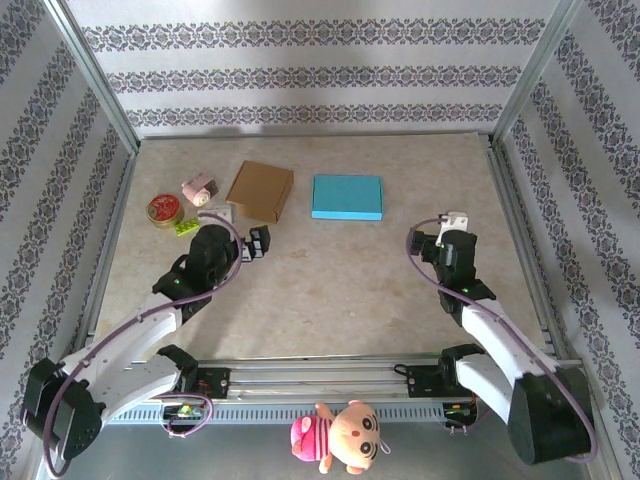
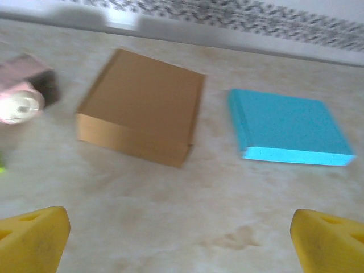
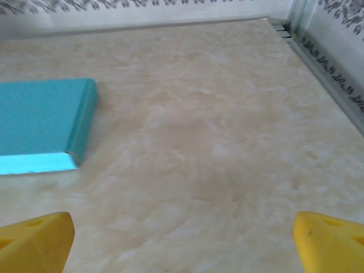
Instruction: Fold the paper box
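Two closed boxes lie flat at the back of the table. One is a brown cardboard box [image 1: 259, 190] [image 2: 142, 105]. The other is a thin blue paper box [image 1: 347, 197] [image 2: 287, 125] [image 3: 40, 122] to its right. My left gripper [image 1: 242, 226] [image 2: 181, 244] hovers just in front of the brown box, open wide, its yellow fingertips [image 2: 34, 236] far apart over bare tabletop. My right gripper [image 1: 437, 228] [image 3: 182, 244] stands to the right of the blue box, also open, with nothing between its yellow fingertips [image 3: 330, 242].
Left of the brown box are a red round tin [image 1: 164, 209], a small pink-and-white object [image 1: 199, 187] [image 2: 20, 99] and a green brick [image 1: 186, 226]. A metal frame rail [image 3: 324, 62] borders the table's right edge. A plush doll [image 1: 338, 436] hangs below the front rail.
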`<state>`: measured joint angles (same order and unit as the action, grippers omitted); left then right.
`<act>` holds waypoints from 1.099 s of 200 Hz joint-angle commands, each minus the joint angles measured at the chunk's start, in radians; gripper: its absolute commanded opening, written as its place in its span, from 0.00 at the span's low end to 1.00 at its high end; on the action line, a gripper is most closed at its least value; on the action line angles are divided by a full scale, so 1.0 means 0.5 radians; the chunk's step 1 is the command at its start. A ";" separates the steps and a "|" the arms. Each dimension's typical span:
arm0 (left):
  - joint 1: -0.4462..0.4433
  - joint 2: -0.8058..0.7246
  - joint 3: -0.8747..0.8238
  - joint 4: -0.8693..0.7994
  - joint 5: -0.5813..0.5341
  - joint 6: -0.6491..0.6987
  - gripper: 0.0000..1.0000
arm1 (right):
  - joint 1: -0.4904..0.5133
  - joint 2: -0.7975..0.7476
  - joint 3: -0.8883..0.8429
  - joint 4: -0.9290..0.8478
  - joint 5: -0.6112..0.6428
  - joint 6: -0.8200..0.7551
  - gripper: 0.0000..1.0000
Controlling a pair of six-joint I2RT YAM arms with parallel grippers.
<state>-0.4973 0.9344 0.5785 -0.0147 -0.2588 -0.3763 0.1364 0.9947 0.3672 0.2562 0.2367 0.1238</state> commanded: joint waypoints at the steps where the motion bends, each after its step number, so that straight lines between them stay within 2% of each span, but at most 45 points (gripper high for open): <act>1: 0.020 -0.067 -0.098 0.010 -0.356 0.298 1.00 | -0.112 0.334 -0.010 0.489 -0.120 -0.206 0.98; 18: 0.047 -0.095 -0.161 0.107 -0.405 0.453 0.99 | -0.115 0.643 -0.035 1.076 -0.241 -0.305 0.98; 33: 0.091 -0.111 -0.214 0.158 -0.433 0.571 1.00 | -0.145 0.934 0.020 1.183 -0.352 -0.290 0.98; 42: 0.123 -0.125 -0.257 0.183 -0.458 0.631 1.00 | -0.259 1.160 -0.029 1.652 -0.558 -0.183 0.98; 46: 0.140 -0.133 -0.270 0.189 -0.463 0.652 1.00 | -0.307 1.106 -0.034 1.624 -0.613 -0.153 0.98; 55: 0.183 -0.148 -0.333 0.229 -0.467 0.714 1.00 | -0.368 1.002 0.016 1.253 -0.747 -0.146 0.98; 67: 0.239 -0.167 -0.450 0.367 -0.455 0.768 1.00 | -0.368 1.110 -0.013 1.525 -0.780 -0.130 0.98; 79: 0.333 -0.166 -0.597 0.604 -0.395 0.808 1.00 | -0.371 1.052 0.010 1.370 -0.791 -0.155 0.98; 92: 0.521 -0.099 -0.748 0.903 -0.216 0.748 1.00 | -0.341 1.068 0.012 1.392 -0.673 -0.146 0.98; 100: 0.698 -0.004 -0.798 1.093 -0.021 0.680 1.00 | -0.276 1.057 0.006 1.382 -0.424 -0.146 0.98; 109: 0.820 0.108 -0.743 1.092 0.163 0.626 1.00 | -0.171 1.049 0.003 1.381 -0.082 -0.161 0.98; 117: 0.911 0.242 -0.729 1.268 0.279 0.607 1.00 | -0.121 1.052 -0.032 1.443 0.039 -0.190 0.98; 137: 1.073 0.664 -0.650 1.668 0.554 0.544 1.00 | -0.115 1.056 -0.033 1.461 0.052 -0.191 0.98; 148: 1.093 0.863 -0.513 1.695 0.684 0.572 1.00 | -0.125 1.054 -0.031 1.452 0.035 -0.184 0.98; 155: 1.093 0.945 -0.398 1.576 0.736 0.637 1.00 | -0.134 1.055 -0.025 1.449 0.020 -0.179 0.98; 163: 1.095 1.058 -0.330 1.560 0.758 0.693 1.00 | -0.141 1.056 -0.021 1.440 0.007 -0.173 0.98; 170: 1.109 1.221 -0.354 1.763 0.765 0.676 1.00 | -0.143 1.053 -0.023 1.436 0.001 -0.172 0.98; 178: 1.099 1.382 -0.442 2.171 0.816 0.710 0.99 | -0.145 1.056 -0.023 1.436 -0.005 -0.172 0.98; 188: 1.102 1.239 -0.460 1.930 0.802 0.709 0.99 | -0.147 1.054 -0.023 1.433 -0.010 -0.168 0.98; 201: 1.102 1.366 -0.517 2.269 0.682 0.661 0.99 | -0.149 1.055 -0.019 1.433 -0.011 -0.171 0.98; 213: 1.101 1.263 -0.465 1.975 0.596 0.625 0.99 | -0.150 1.054 -0.022 1.430 -0.014 -0.168 0.98; 220: 1.094 1.294 -0.458 2.018 0.576 0.628 0.99 | -0.150 1.054 -0.022 1.431 -0.014 -0.170 0.98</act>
<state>0.0414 1.5913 0.3370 0.9024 0.0673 -0.0528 0.0673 1.5337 0.3576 0.9390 0.2138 0.0269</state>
